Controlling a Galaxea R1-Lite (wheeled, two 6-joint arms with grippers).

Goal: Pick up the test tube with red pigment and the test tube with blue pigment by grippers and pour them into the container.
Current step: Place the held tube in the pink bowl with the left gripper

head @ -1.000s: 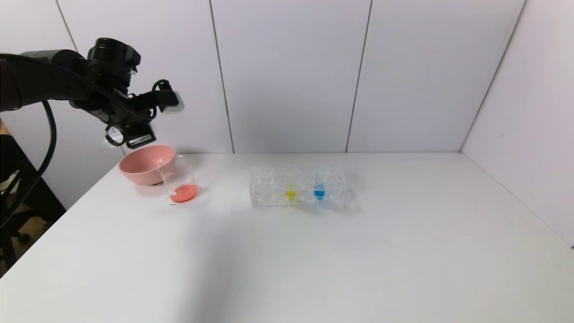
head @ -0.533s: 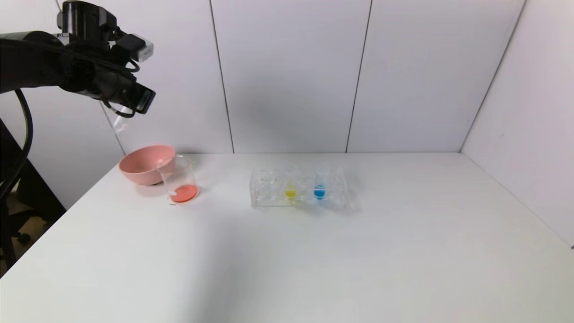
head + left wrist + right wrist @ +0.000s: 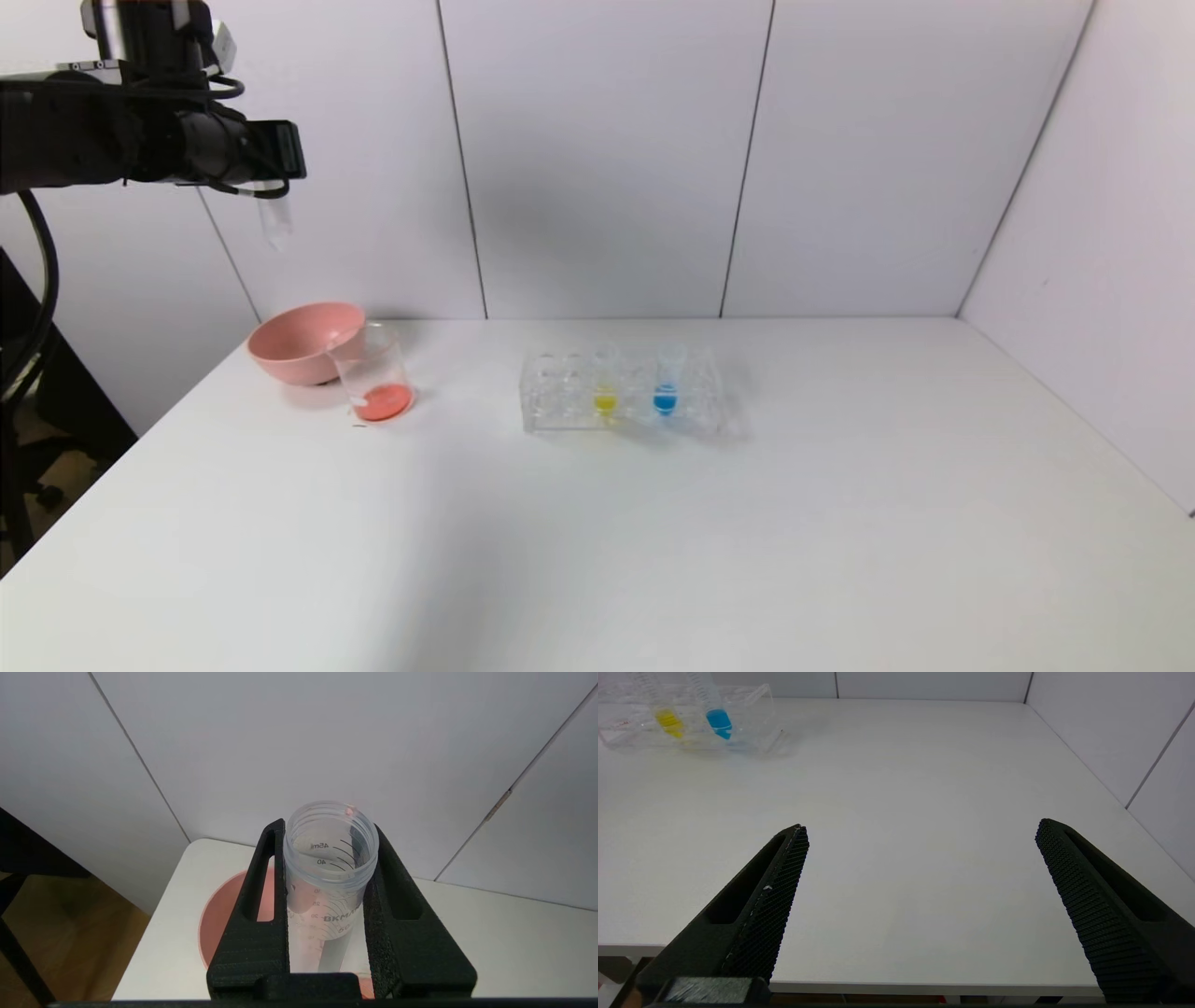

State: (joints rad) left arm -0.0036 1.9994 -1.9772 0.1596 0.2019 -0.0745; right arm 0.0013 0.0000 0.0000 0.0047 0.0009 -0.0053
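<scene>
Left hand (image 3: 280,173) raised high above pink bowl (image 3: 303,341), pinched on emptied test tube with red pigment (image 3: 327,877), tube hung mouth-up. Red liquid seen in container (image 3: 373,378) on bench (image 3: 597,523). Test tube with blue pigment (image 3: 665,383) stood in rack (image 3: 560,392) beside yellow tube (image 3: 605,385). Right hand (image 3: 920,835) spread wide, low over bench near edge.

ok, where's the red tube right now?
Emptied red tube hangs in the shut left gripper, high at the head view's left, above the pink bowl and beaker.
</scene>
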